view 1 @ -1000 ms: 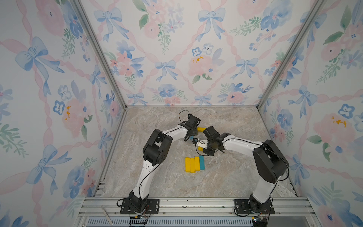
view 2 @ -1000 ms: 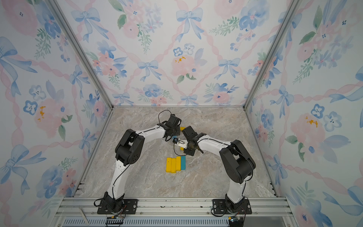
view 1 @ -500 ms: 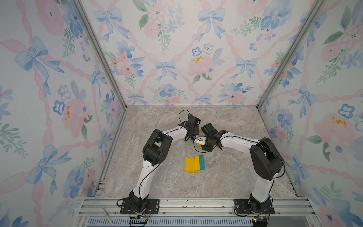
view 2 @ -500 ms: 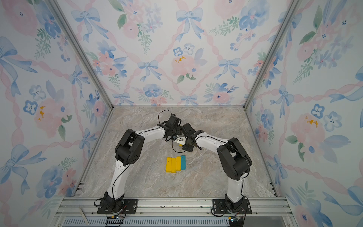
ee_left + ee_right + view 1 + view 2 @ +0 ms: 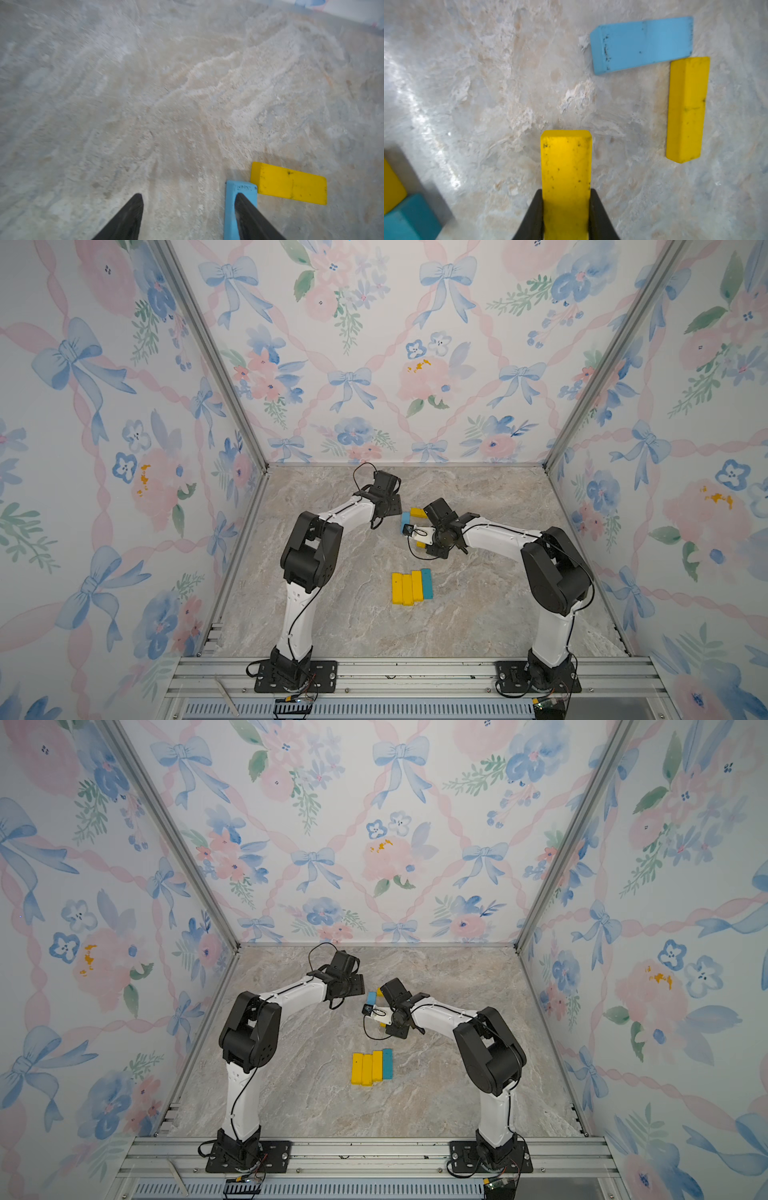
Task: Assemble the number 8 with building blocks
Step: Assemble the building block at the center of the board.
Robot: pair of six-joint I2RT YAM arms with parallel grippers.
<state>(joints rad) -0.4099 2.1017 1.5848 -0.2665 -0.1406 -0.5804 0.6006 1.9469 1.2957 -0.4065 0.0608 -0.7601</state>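
My left gripper [image 5: 188, 197] is open with bare table between its fingers. One finger [image 5: 247, 209] hangs over a light blue block [image 5: 230, 207] lying flat on the table. That block's end meets a yellow block [image 5: 288, 184], making a corner; both show in both top views, blue [image 5: 405, 517] and yellow [image 5: 417, 512]. My right gripper [image 5: 566, 192] is shut on another yellow block [image 5: 566, 162], held low over the table just in front of that corner. Three yellow blocks [image 5: 403, 588] and a teal block [image 5: 427, 584] lie side by side nearer the front.
The marble table [image 5: 478, 614] is walled by floral panels on three sides, with an aluminium rail [image 5: 395, 672] along the front. Both wrists sit close together at mid-table, the left [image 5: 388, 504] just behind the right [image 5: 440, 533].
My left gripper has opened and let go of the light blue block, then drawn back a little. The right gripper, still holding its yellow block, has edged slightly toward the back.
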